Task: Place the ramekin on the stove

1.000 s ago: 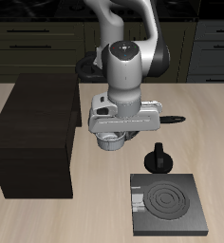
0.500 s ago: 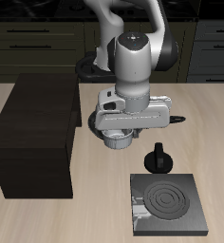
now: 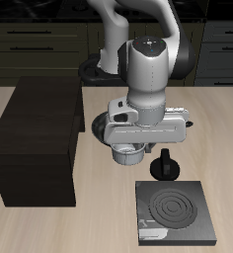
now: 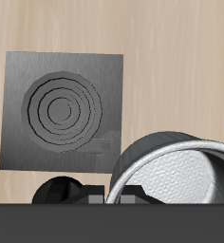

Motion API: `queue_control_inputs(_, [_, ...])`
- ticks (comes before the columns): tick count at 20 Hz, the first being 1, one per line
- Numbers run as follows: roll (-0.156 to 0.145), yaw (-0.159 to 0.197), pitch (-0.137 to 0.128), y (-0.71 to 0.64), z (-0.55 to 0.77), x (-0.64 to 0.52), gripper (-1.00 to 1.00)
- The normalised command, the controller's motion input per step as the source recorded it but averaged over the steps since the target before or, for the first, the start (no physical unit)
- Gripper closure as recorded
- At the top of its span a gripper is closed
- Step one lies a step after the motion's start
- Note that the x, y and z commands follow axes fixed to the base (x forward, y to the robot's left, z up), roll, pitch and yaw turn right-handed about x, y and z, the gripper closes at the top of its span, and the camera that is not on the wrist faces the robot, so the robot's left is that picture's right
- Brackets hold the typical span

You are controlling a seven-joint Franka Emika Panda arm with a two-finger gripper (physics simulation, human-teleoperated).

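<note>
The ramekin [image 3: 126, 155] is a small round grey-white cup held under my gripper [image 3: 127, 148], lifted above the table just behind the stove. In the wrist view the ramekin [image 4: 176, 173] fills the space by my fingers, its pale inside showing, and the jaws are closed on its rim. The stove [image 3: 175, 210] is a flat dark grey square plate with ring burner marks, lying near the table's front edge. It also shows in the wrist view [image 4: 63, 112], with nothing on it.
The stove's black control knob [image 3: 166, 164] stands just behind its plate, close beside the ramekin. A big dark wooden box [image 3: 38, 138] stands on the table beside the arm. The black frying pan [image 3: 94, 69] is partly hidden behind the arm at the back.
My gripper has carried the ramekin toward the table's front edge and closer to the stove. The box and stove have not moved.
</note>
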Motion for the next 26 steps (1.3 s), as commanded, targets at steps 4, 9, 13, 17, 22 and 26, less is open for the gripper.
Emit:
queue_control_inputs(4, [-0.006,-0.034,0.013,0.18,0.18,0.55,1.0])
queue_control_inputs(9, [0.03,0.026,0.017,0.26,0.09,0.29,1.0])
queue_control_inputs(13, [-0.007,-0.022,0.047,0.24,-0.03,0.34,1.0])
queue_control_inputs(17, [-0.011,0.011,0.015,0.23,-0.12,0.12,1.0])
queue_control_inputs(22, [0.006,0.012,0.026,0.13,-0.22,0.15,1.0])
queue_control_inputs(26, [-0.021,-0.016,0.038,0.03,-0.3,0.04,1.0])
